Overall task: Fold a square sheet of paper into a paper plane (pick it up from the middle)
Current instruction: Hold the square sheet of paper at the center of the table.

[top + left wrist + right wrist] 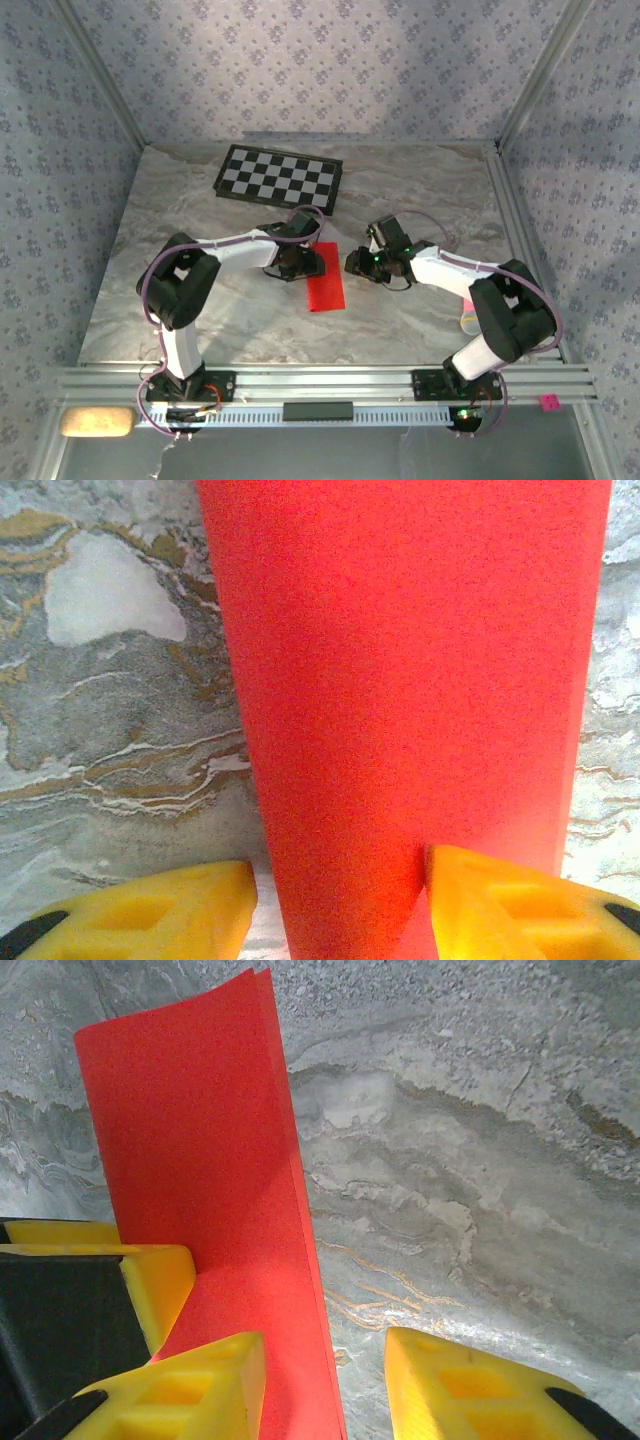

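The square sheet of paper (326,287) is bright red and lies on the marble table folded into a narrow strip. Two layers show along its long edge (300,1210). My left gripper (300,263) is at the strip's left edge, near the middle. In the left wrist view the left gripper (340,912) is open, with one yellow finger (520,905) over the paper (400,680) and the other on bare table. My right gripper (357,263) is just right of the strip, and the right gripper (325,1392) is open astride the paper's edge. No dart shape is seen.
A black-and-white checkerboard (280,178) lies at the back of the table. Patterned walls and metal rails (520,240) close in the sides. A small pale object (468,318) sits by the right arm's elbow. The left gripper's finger (150,1275) shows in the right wrist view.
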Controlling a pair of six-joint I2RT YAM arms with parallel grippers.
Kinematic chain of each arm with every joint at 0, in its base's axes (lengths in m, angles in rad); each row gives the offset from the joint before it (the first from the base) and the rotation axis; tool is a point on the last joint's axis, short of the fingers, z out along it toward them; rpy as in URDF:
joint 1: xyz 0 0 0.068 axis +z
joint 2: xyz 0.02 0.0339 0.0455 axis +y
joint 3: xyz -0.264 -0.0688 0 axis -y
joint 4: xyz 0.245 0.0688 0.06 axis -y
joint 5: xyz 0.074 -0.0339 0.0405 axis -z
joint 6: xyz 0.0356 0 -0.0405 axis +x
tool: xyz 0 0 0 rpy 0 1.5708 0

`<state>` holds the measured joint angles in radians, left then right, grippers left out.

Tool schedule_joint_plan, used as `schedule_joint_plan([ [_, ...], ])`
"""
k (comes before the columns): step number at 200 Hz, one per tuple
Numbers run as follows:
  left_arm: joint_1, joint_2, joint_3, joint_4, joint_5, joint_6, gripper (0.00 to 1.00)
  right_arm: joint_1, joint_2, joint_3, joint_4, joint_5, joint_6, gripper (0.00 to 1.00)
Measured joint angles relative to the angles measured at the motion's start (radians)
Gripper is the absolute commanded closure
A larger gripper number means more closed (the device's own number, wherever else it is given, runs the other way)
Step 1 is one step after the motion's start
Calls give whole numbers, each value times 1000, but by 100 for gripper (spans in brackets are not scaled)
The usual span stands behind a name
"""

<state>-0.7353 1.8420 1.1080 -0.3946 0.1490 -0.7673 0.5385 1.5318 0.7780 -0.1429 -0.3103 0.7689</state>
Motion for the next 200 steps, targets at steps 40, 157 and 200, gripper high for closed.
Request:
schedule_joint_plan([
  [40, 0, 0, 2, 0, 8, 19, 43, 0, 0, 0, 0, 0, 0, 62],
  [157, -1, 24, 37, -43, 7, 26, 43, 0, 0, 1, -8, 0, 0, 61],
  [200, 0, 26, 37, -42, 7, 15, 43, 0, 0, 1, -9, 0, 0, 62],
])
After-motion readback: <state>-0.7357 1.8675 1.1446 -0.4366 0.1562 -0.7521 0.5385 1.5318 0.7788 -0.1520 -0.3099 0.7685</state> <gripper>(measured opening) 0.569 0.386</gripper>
